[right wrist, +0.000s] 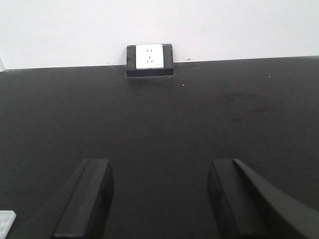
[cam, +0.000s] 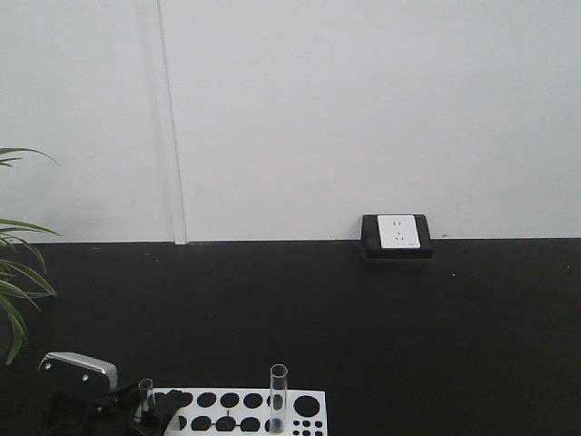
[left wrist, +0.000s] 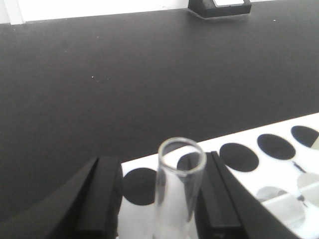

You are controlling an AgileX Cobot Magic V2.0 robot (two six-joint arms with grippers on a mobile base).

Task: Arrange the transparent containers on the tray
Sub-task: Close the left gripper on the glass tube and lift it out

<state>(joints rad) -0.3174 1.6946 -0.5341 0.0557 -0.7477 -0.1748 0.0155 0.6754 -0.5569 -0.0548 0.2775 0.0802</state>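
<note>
A white tray (cam: 320,396) with round black holes lies at the bottom of the front view. One transparent container (cam: 278,398), a slim clear tube, stands upright in it. A second tube (left wrist: 179,189) stands between the fingers of my left gripper (left wrist: 159,164) at the tray's (left wrist: 249,181) left end. Its jaws are open: the tube rests near the right finger (left wrist: 214,199), and a clear gap separates it from the left finger (left wrist: 102,199). The tube's bottom end is hidden. My right gripper (right wrist: 159,169) hangs open over the black table, with nothing between its fingers.
A black socket box (cam: 396,235) with a white outlet sits against the white wall at the table's far edge. Green plant leaves (cam: 14,272) reach in from the left. A white corner (right wrist: 6,221) shows at the lower left of the right wrist view.
</note>
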